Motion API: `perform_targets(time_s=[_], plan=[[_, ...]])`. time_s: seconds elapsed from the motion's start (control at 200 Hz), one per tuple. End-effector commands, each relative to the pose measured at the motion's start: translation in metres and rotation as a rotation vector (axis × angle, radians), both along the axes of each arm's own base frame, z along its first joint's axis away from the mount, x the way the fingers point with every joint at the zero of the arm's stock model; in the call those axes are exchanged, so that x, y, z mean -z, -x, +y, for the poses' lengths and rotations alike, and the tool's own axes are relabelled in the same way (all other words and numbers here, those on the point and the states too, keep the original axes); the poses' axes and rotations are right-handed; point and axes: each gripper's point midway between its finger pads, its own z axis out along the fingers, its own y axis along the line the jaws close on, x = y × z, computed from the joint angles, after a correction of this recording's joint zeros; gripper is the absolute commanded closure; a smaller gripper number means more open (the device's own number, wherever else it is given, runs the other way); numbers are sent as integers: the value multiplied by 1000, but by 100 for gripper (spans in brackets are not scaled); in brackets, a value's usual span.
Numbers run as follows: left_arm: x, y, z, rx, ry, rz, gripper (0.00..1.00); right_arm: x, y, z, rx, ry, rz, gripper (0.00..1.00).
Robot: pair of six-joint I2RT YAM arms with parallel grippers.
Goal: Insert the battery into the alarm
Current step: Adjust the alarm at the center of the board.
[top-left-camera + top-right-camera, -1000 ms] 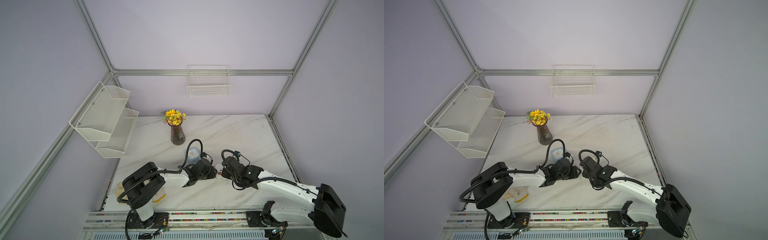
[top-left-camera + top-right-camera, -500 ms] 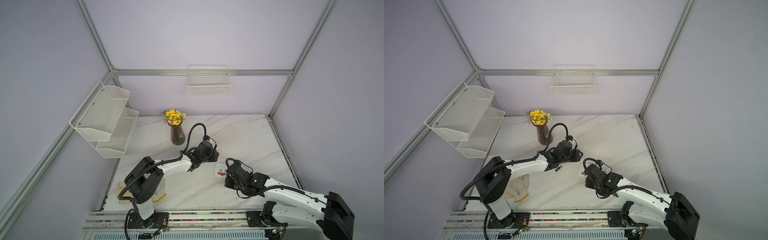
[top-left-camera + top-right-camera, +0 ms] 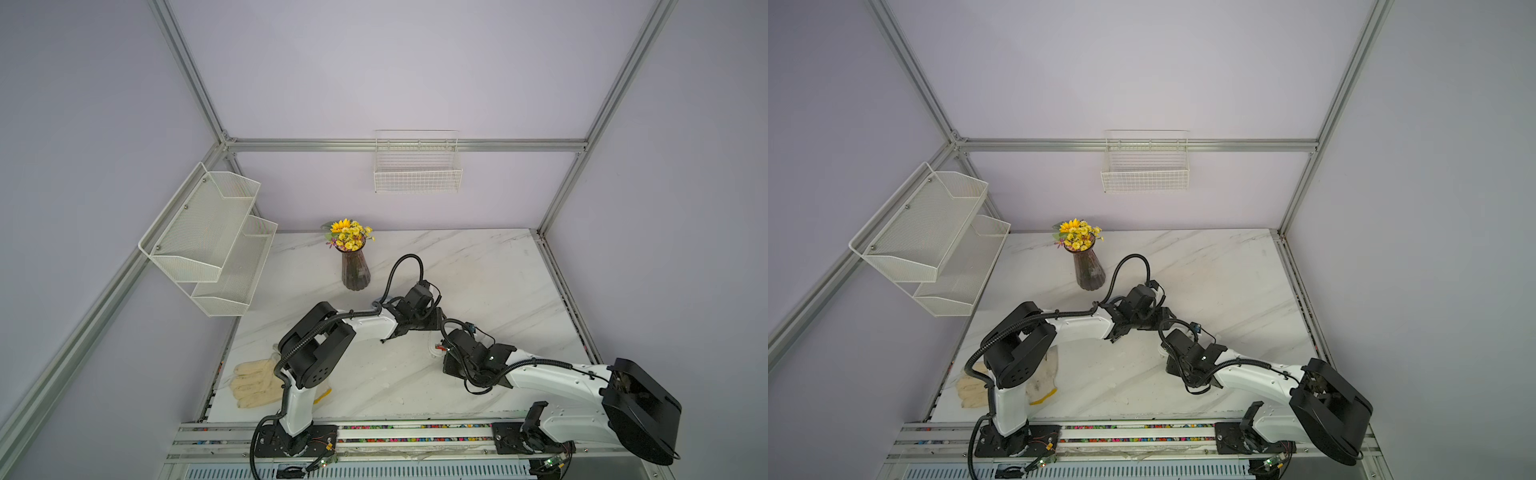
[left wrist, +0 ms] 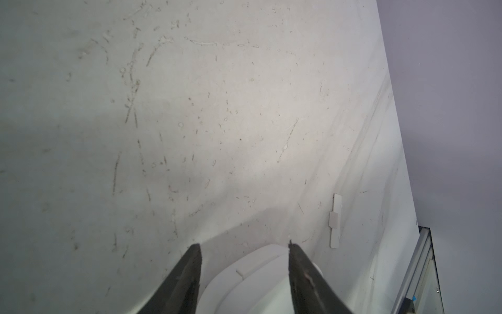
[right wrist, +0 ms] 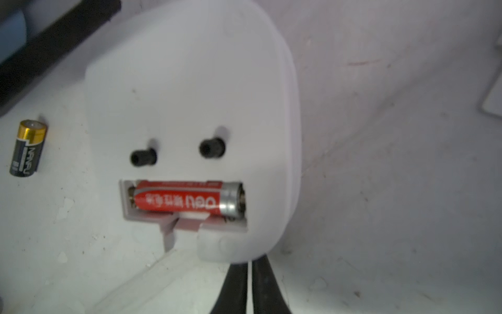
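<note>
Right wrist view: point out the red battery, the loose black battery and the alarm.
red battery (image 5: 179, 202): right wrist view, middle of its red label.
black battery (image 5: 26, 153): right wrist view, its black sleeve.
alarm (image 5: 184, 81): right wrist view, white back above the knobs.

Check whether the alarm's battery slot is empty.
No, a red battery lies in the open slot of the alarm.
</note>
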Motion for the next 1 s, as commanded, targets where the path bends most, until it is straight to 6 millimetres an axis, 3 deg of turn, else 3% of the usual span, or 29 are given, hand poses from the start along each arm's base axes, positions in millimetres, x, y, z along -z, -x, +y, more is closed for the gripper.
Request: perform_targets(time_s=[0.0,0.33,0.52,0.665,0.8,0.815,0.89,1.0], plan=[[-22,-4,-12,12,103,-28,46,-9,-25,1,44,-13,-63,89],[-14,21,4,-26,175,33,46,-13,-79,-30,95,-1,-130,90],[-25,40,12,-46,215,19,46,-14,-101,-40,120,31,-137,90],[-34,51,17,-48,228,-3,46,-17,-103,-52,163,22,-142,89],[-38,47,29,-65,167,-54,45,-25,-96,-68,191,60,-135,88],[-38,46,31,-66,152,-57,45,-33,-96,-70,198,57,-154,87],[-42,41,34,-68,91,-87,45,-44,-91,-84,223,104,-169,81],[-48,33,39,-87,48,-124,45,-51,-86,-109,279,186,-181,65]])
